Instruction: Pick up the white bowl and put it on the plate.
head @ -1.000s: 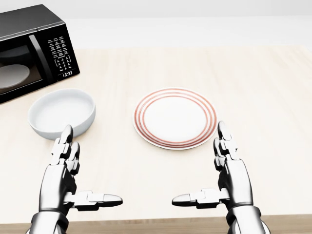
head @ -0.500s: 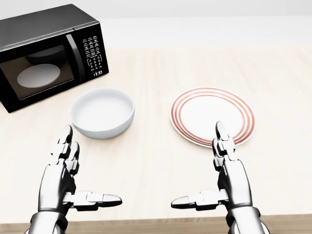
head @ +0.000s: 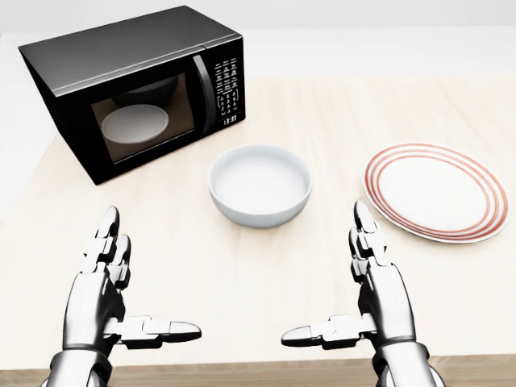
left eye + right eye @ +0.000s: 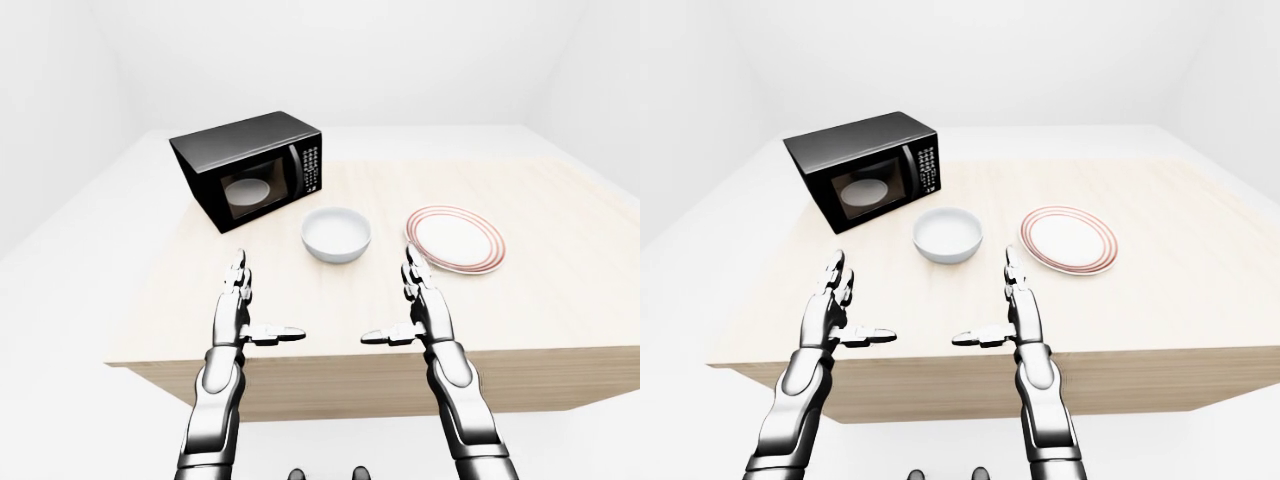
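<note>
Fingers [image 3: 109, 242] of the left hand [image 3: 101, 294] point straight up the head view with the thumb stuck out sideways, spread wide and holding nothing; the right hand [image 3: 375, 294] mirrors it, likewise splayed and empty, with its thumb pointing toward the left one. Both hands hover over the near edge of the pale wooden table [image 3: 201, 266]. Taking the glossy black microwave oven [image 3: 137, 89] as the landmark, the round white ceramic bowl [image 3: 260, 184] sits upright just below and to the right of its keypad corner, apart from it. It is smooth, plain, thick-rimmed and holds nothing. Farther right of the microwave, beyond the bowl, lies the flat white plate with red rings [image 3: 437, 192], clear of the bowl.
</note>
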`<state>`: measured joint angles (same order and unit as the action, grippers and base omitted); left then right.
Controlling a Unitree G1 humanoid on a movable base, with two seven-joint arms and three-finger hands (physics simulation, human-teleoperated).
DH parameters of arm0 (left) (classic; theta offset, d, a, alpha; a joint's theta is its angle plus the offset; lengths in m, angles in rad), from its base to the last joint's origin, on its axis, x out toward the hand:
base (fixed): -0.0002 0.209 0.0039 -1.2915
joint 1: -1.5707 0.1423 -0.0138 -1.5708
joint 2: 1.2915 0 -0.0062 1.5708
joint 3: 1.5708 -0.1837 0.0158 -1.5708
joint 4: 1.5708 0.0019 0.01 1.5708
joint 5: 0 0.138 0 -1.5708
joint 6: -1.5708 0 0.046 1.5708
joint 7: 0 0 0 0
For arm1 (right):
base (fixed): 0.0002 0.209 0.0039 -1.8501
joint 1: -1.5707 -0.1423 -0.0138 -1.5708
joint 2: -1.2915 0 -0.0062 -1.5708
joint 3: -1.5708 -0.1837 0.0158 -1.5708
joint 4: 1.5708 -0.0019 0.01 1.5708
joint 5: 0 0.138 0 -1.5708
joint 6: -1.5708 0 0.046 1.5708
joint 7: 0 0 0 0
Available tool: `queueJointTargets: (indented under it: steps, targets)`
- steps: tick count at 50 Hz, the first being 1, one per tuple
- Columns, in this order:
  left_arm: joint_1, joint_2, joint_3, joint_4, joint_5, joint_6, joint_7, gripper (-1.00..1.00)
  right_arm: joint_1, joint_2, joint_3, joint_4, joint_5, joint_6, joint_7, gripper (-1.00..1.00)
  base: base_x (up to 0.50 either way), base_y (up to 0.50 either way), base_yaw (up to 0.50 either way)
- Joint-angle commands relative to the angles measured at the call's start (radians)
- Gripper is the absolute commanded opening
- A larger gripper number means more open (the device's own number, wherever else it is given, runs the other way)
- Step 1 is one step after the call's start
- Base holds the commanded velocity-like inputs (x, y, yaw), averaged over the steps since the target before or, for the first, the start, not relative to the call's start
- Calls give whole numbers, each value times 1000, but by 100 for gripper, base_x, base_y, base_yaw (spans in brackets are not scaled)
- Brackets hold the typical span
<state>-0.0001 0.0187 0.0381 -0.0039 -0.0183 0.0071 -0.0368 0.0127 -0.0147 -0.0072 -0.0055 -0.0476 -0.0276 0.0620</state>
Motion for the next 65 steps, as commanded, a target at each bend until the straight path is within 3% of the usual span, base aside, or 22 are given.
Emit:
queueJointTargets:
  steps: [1,11,12,29,32,33,34,35,47,54,65]
  targets:
    - [0,0,0,0,0,0,0,100,0,0,-1,-2,1,-4,1,100,0,50,0]
    - [0,0,0,0,0,0,0,100,-6,2,-2,25,4,-27,-5,100,0,50,0]
    - [0,0,0,0,0,0,0,100,-13,3,-6,30,6,-7,-11,100,0,0,0]
    - [0,0,0,0,0,0,0,100,-8,3,-2,19,32,13,2,100,0,0,0]
    - [0,0,0,0,0,0,0,100,-5,-5,-6,-52,15,41,-7,100,0,0,0]
    - [0,0,0,0,0,1,0,100,-8,-10,-7,-102,-1,72,-13,100,0,0,0]
    - [0,0,0,0,1,1,0,100,-8,-9,-8,-105,-3,74,-13,100,0,0,0]
    - [0,0,0,0,0,0,0,100,-20,-10,-25,-165,20,115,-7,100,0,0,0]
    - [-3,0,0,8,1,2,3,100,-124,-52,-86,-437,21,115,5,100,0,0,0]
    - [-6,0,1,10,0,4,6,100,-254,-101,-155,-573,66,115,6,100,0,0,0]
    - [-9,1,1,22,0,-4,5,100,-291,-138,-165,-622,65,115,4,100,2,0,0]
